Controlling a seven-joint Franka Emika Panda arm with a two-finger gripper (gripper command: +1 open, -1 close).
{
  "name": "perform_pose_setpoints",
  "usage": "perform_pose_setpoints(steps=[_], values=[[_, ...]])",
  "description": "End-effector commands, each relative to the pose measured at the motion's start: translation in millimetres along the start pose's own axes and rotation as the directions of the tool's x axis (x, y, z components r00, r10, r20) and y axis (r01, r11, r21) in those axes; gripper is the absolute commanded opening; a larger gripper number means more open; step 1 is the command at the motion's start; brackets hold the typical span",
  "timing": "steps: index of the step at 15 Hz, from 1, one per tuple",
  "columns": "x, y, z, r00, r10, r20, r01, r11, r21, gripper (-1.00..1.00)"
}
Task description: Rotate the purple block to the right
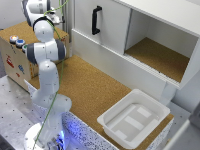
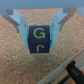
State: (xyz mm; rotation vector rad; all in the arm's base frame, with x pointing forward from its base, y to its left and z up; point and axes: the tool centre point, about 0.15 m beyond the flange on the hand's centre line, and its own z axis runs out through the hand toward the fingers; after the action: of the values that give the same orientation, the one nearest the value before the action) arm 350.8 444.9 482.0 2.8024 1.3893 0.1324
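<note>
In the wrist view, the purple block point(image 2: 38, 39) is a dark cube with yellow letters on its face. It is held well above a cork surface point(image 2: 20, 62). My gripper point(image 2: 40, 36) straddles it, and both grey fingers point(image 2: 21, 27) press against its sides, so the gripper is shut on the block. In the exterior view the gripper point(image 1: 56, 19) is at the far upper part of the exterior view's left, partly hidden by the arm. The block does not show there.
A white tray point(image 1: 150, 106) stands on the cork tabletop point(image 1: 95, 85) towards the exterior view's right. Behind it is a white cabinet with an open compartment point(image 1: 160, 55) and a black handle point(image 1: 96, 20). A cardboard box point(image 1: 15, 60) sits at the exterior view's left.
</note>
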Motion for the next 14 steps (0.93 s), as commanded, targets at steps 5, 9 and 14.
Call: perform_pose_setpoints(steps=[5,9,14], values=[[46.7,18.6,7.9,0.91,0.411,0.061,-0.408,0.911,-0.06,-1.0],[44.8,19.4,19.4,0.838,0.53,0.128,-0.521,0.848,-0.099,-1.0],[27.3,16.9,23.1,0.706,0.692,0.152,-0.672,0.722,-0.168,-1.0]])
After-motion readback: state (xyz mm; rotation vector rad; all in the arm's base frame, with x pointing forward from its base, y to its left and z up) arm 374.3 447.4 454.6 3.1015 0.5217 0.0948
